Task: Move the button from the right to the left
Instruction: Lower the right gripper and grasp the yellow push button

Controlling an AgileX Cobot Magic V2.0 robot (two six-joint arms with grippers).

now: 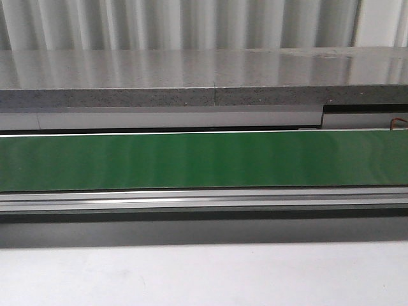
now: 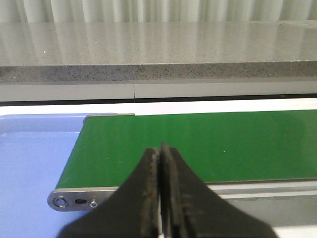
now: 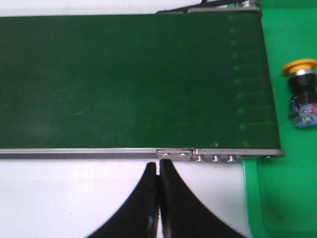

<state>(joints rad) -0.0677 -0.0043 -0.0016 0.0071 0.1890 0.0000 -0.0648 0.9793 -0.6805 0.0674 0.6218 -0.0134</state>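
The button [image 3: 302, 93] lies on its side on a green tray [image 3: 277, 208] past the right end of the conveyor belt; its yellow cap, black collar and blue block show only in the right wrist view. My right gripper [image 3: 158, 164] is shut and empty over the white table, just in front of the belt's metal frame, well left of the button. My left gripper [image 2: 161, 147] is shut and empty over the left end of the green belt [image 2: 198, 144]. Neither gripper nor the button shows in the front view.
The green conveyor belt [image 1: 204, 159] runs across the front view with a metal rail [image 1: 204, 199] before it and a grey stone counter [image 1: 191, 76] behind. A blue tray [image 2: 29, 158] lies at the belt's left end.
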